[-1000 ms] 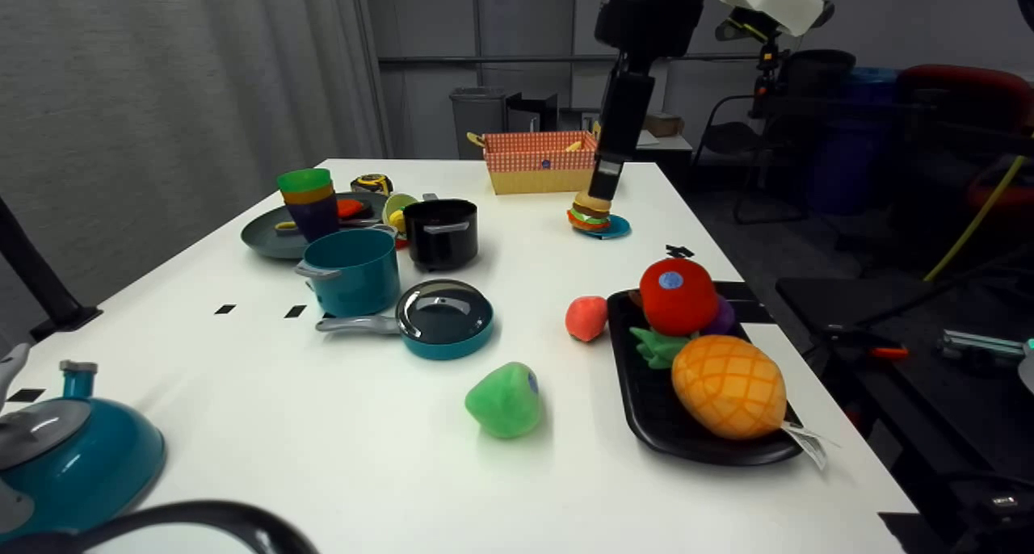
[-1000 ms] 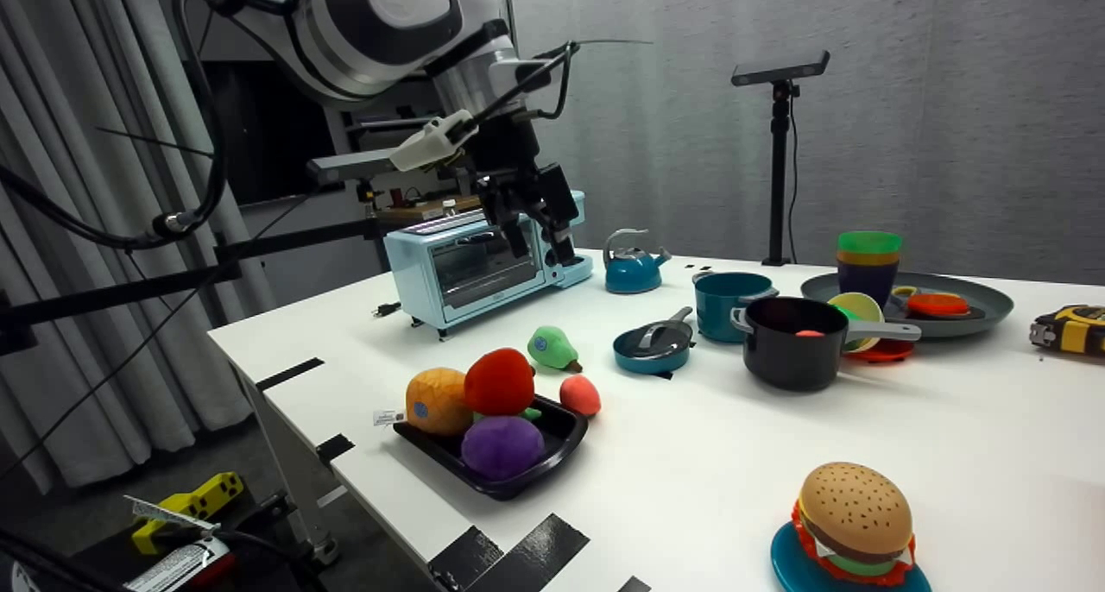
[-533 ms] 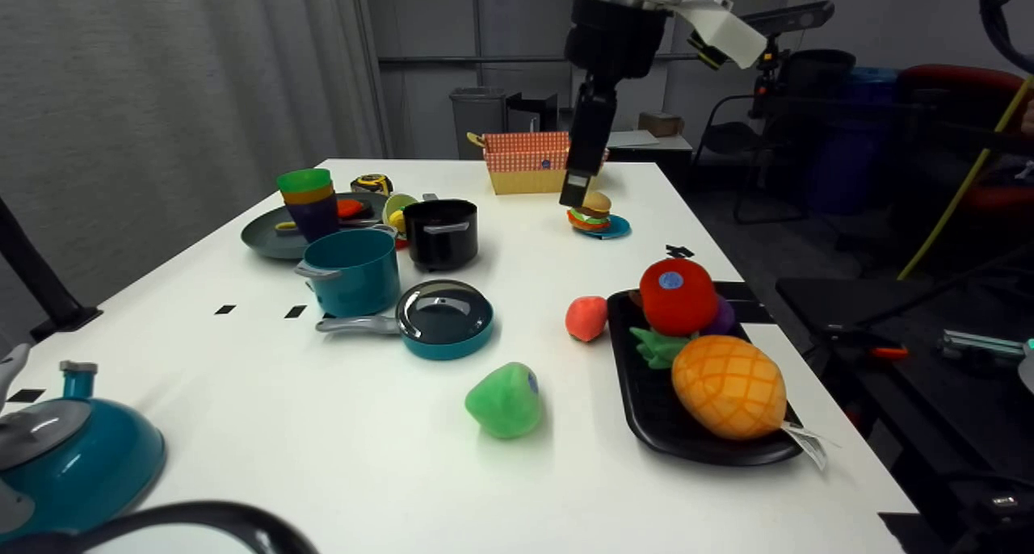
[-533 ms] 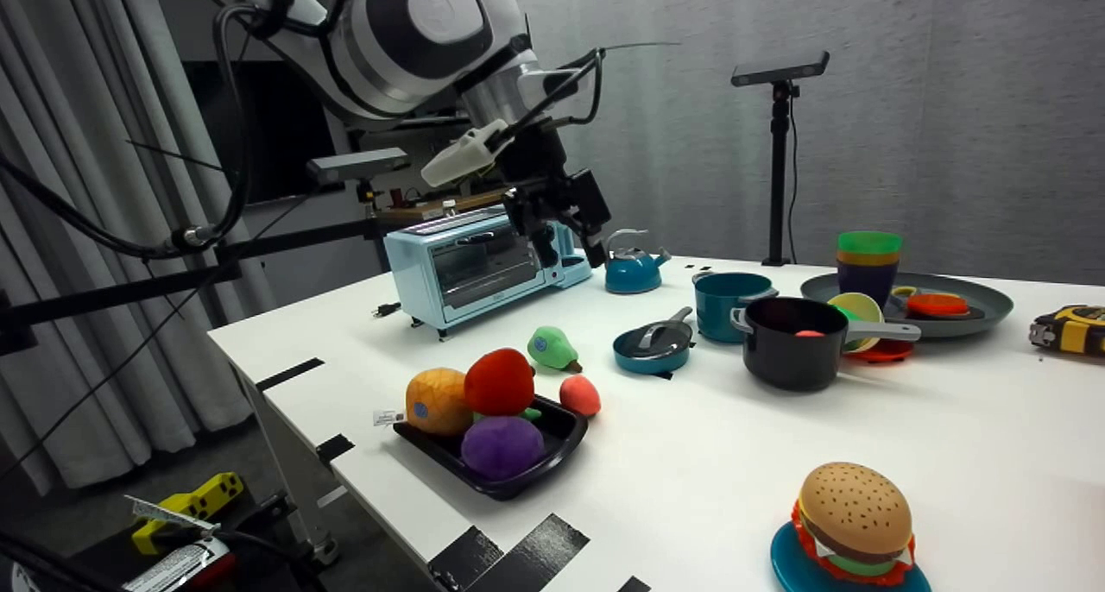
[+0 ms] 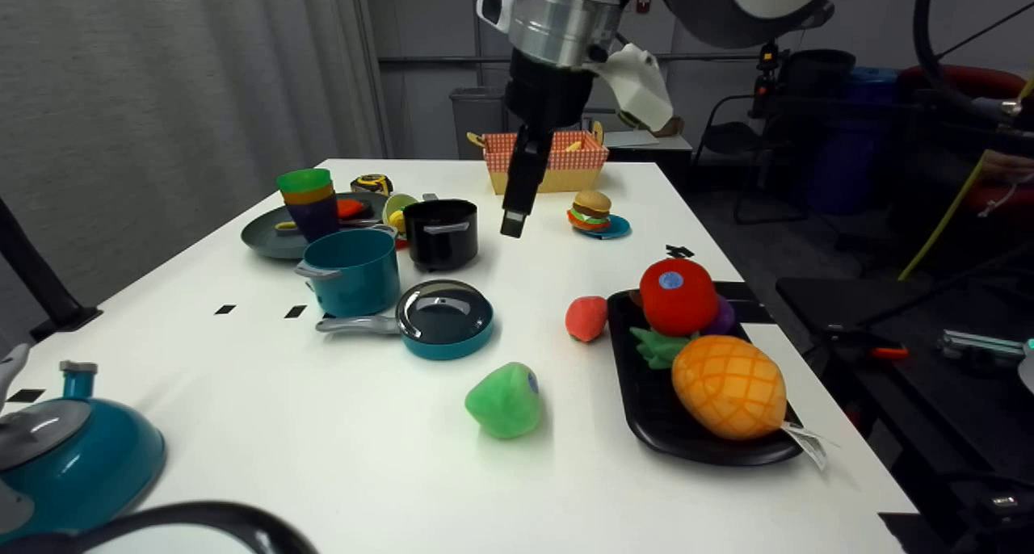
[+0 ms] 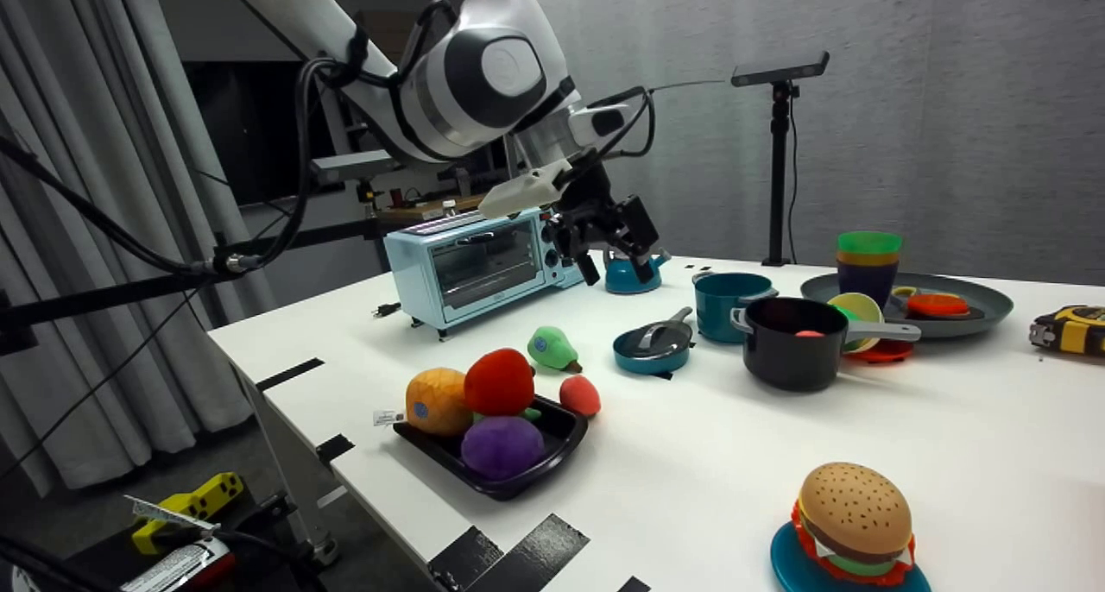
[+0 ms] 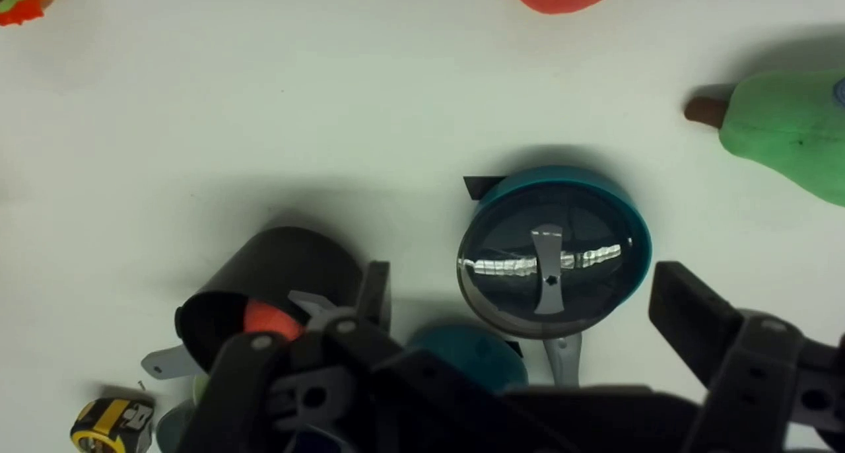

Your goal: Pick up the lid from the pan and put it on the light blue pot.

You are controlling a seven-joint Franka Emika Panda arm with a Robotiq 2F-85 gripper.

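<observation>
The lid is round, dark and glossy, with a grey bar handle on top. It rests on the pan, a shallow teal pan with a grey handle. Both also show in an exterior view, the lid and pan. The light blue pot stands beside the pan, taller and uncovered; it also shows in an exterior view. My gripper is open and empty, above the table. In the wrist view, the lid lies ahead of and between the open fingers; the pot is partly hidden by the gripper.
A black pot stands close to the light blue pot. A green toy pear, a red toy fruit and a black tray of plush food lie nearby. A teal kettle and toaster oven stand farther off.
My gripper has moved toward the pan and lower, leftward in an exterior view and rightward in the opposite one. The lid, pan and pots have not moved.
</observation>
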